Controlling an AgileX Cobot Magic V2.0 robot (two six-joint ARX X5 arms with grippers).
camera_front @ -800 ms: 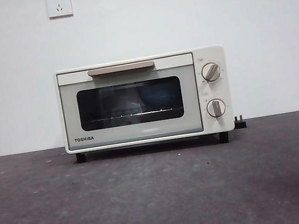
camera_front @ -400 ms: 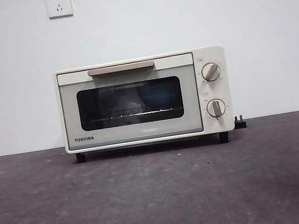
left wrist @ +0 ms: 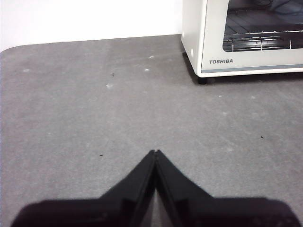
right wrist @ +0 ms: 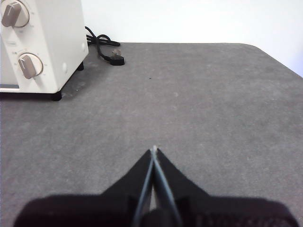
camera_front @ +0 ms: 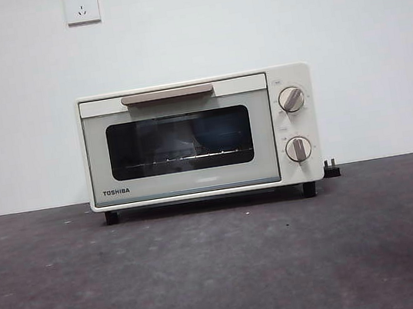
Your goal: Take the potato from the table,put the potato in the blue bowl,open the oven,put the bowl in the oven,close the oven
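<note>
The cream-white TOSHIBA oven (camera_front: 195, 179) stands at the back of the dark grey table (camera_front: 225, 276) with its door closed and its beige handle (camera_front: 166, 94) up. Through the dark window a dim blue rounded shape, the blue bowl (camera_front: 221, 131), rests on the rack. The potato is hidden. My left gripper (left wrist: 155, 152) is shut and empty, low over the table, off the oven's (left wrist: 215, 28) TOSHIBA corner. My right gripper (right wrist: 154, 149) is also shut and empty, over bare table off the oven's knob side (right wrist: 47, 42). Neither arm shows in the front view.
A black power cord with its plug (right wrist: 115, 57) lies on the table beside the oven's knob side. Two round knobs (camera_front: 291, 99) sit on the oven's right panel. A white wall with two sockets (camera_front: 81, 5) stands behind.
</note>
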